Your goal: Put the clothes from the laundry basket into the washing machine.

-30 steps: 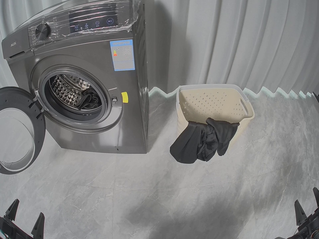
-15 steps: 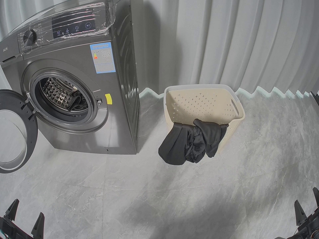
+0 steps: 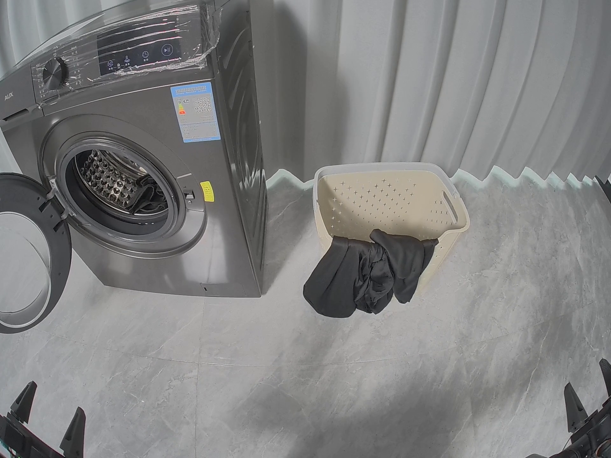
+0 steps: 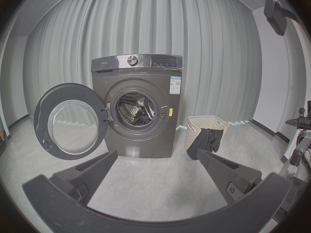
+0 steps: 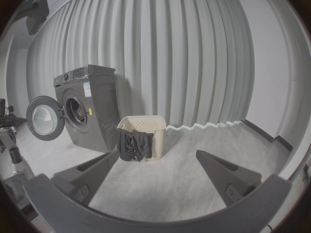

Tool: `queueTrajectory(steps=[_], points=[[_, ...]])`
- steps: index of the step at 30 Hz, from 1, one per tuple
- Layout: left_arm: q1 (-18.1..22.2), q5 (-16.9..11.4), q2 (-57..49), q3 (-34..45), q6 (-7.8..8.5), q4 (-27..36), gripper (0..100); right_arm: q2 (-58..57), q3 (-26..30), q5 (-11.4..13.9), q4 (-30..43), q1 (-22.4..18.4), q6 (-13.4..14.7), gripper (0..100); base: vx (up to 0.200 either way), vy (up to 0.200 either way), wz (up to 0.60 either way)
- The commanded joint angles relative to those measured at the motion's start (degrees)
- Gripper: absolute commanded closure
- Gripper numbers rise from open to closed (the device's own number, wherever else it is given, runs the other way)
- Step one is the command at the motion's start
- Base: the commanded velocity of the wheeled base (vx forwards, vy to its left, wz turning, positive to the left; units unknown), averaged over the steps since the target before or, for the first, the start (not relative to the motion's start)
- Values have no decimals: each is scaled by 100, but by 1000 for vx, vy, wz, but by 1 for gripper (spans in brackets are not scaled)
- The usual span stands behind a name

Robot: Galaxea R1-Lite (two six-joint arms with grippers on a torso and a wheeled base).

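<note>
The left gripper (image 3: 51, 407) hangs well above the floor (image 3: 305, 383) with its two dark fingers spread wide, only grey tile showing between them. The right gripper (image 3: 587, 380) hangs likewise on the other side, its fingers just as far apart. Both sit well back from the work. Ahead of the left one stands the washing machine (image 3: 216, 179), a grey front-loader with clear film across its control panel (image 3: 137, 49). Its round door (image 3: 28, 268) is swung fully open towards the robot's left. Inside the steel drum (image 3: 105, 173) a dark garment (image 3: 151, 197) lies at the bottom, near the opening. Just beside the machine's right flank, but apart from it, the cream laundry basket (image 3: 388, 198) stands upright on the floor, close to the hem of the pale curtain (image 3: 445, 65) along the back of the room. Black clothes (image 3: 359, 275) are draped over the basket's near rim, most of the bundle hanging down the outer wall, its lower end close to the floor.
</note>
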Motion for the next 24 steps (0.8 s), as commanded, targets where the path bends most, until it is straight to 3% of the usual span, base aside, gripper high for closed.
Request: queueTrajectory(steps=[1, 15, 24], points=[[0, 1, -85, 92, -17, 0, 0, -85, 92, 4, -1, 6, -4, 0, 0, 0, 0], [0, 1, -85, 92, -17, 0, 0, -85, 92, 4, -1, 6, -4, 0, 0, -200, 0], [0, 1, -85, 92, -17, 0, 0, -85, 92, 4, -1, -3, -4, 0, 0, 0, 0]])
